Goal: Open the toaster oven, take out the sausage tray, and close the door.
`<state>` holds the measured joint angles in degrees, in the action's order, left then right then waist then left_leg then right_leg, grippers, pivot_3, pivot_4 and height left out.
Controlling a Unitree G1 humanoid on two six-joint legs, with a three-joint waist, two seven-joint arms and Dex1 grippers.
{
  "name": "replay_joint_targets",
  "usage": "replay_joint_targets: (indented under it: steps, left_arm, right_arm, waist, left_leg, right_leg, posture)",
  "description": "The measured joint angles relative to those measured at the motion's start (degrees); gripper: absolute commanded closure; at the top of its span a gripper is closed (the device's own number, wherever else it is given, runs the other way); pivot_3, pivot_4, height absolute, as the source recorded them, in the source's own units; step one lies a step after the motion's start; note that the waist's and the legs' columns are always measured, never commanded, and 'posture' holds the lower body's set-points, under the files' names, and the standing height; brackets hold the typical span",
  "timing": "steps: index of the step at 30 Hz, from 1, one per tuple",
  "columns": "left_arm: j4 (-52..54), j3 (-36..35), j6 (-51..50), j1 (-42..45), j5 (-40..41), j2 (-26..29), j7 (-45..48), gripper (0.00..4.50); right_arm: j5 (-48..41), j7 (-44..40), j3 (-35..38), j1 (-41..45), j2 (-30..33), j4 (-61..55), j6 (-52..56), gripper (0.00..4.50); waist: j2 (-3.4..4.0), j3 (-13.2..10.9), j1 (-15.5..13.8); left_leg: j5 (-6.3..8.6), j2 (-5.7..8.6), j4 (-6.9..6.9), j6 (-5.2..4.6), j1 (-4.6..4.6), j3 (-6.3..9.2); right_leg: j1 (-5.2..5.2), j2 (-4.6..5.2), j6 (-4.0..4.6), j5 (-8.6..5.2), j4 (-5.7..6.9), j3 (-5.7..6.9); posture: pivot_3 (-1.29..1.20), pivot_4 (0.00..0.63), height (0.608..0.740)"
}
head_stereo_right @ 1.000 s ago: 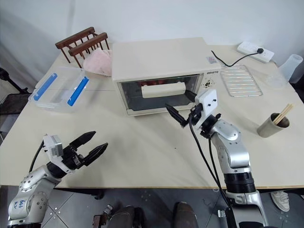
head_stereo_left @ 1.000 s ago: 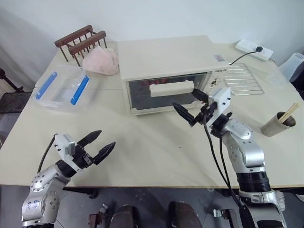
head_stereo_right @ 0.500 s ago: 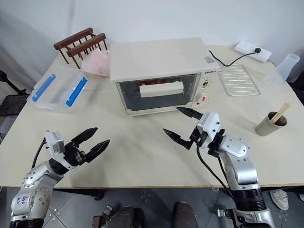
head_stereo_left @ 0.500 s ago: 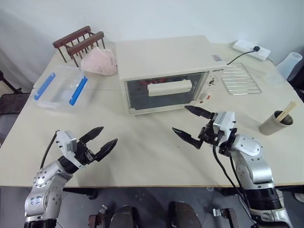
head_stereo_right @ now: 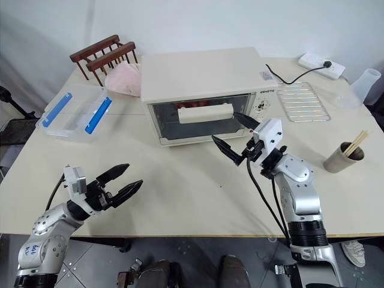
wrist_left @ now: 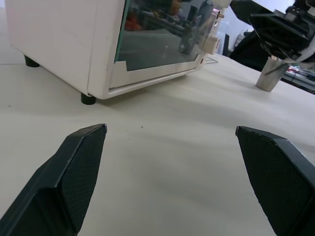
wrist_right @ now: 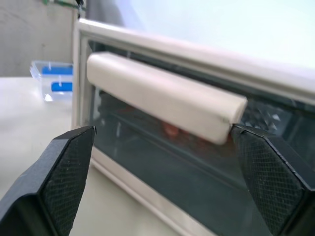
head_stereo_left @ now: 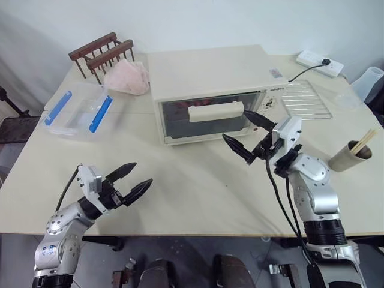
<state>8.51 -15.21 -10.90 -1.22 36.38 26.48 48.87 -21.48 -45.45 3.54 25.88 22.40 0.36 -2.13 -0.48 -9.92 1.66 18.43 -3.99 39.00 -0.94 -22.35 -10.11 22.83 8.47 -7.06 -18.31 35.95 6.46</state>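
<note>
Currently my right gripper (head_stereo_left: 246,133) hangs spread wide before the door (head_stereo_left: 207,120) handle (head_stereo_left: 216,111), door shut, sausage tray (wrist_right: 172,130) seemingly inside. I should straddle the bar squarely, then clamp and pull down slowly.

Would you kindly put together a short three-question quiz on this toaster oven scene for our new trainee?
1. True or false: the door of the toaster oven is shut.
2. Which gripper is nearer the door's bar handle: A) left gripper, B) right gripper?
3. Fill in: the bare wire rack lies on the table to the oven's ____ side.

Key
1. True: the glass panel sits flush against the oven front.
2. B: it hovers open with one fingertip right at the handle's right end.
3. Right, beside the knobs.
</note>
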Motion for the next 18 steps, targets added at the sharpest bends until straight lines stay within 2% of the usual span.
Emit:
replay_joint_targets:
  steps: [6, 12, 16, 18]
  left_arm:
    - [1.1, 0.0, -0.9, 1.1, 2.2, -0.8, 0.7, 0.03]
    - [2.5, 0.3, -3.1, 2.9, 4.0, -0.8, 0.7, 0.03]
    - [4.3, 0.3, -7.9, 5.1, 8.1, 1.7, 1.8, 0.03]
    - [4.7, -0.1, -10.9, 7.2, 11.1, 3.5, 2.3, 0.42]
  right_arm:
    - [-1.4, -3.1, 0.0, -0.7, -0.2, -0.2, -0.4, 0.0]
    - [-3.3, -8.3, 0.2, -4.7, 2.4, -2.6, -0.7, 0.0]
    - [-1.5, -12.8, -0.1, -7.3, 5.2, -2.4, -5.4, 0.0]
    - [-0.7, -13.6, -0.5, -7.4, 5.3, -2.1, -7.0, 0.0]
  waist:
    - [0.0, 0.0, 0.2]
    - [0.01, 0.0, 0.5]
    - [0.01, 0.0, 0.5]
    - [0.02, 0.0, 0.6]
  left_leg:
    - [0.0, -0.04, -0.02, 0.0, 0.01, 0.0]
    - [-0.01, -0.06, -0.05, 0.01, 0.03, -0.03]
    - [-0.01, -0.08, -0.04, 0.02, 0.03, -0.03]
    - [-0.03, -0.09, -0.04, 0.05, 0.05, -0.05]
  right_leg:
    - [0.0, -0.03, 0.0, 0.0, 0.0, 0.0]
    - [0.01, -0.06, 0.0, 0.0, -0.01, 0.0]
    - [0.01, -0.08, 0.0, 0.0, -0.01, -0.01]
    - [0.01, -0.09, 0.0, 0.0, 0.0, -0.03]
  posture:
    - [0.0, 0.15, 0.74]
    - [0.0, 0.15, 0.74]
    - [0.0, 0.15, 0.74]
    - [0.0, 0.15, 0.74]
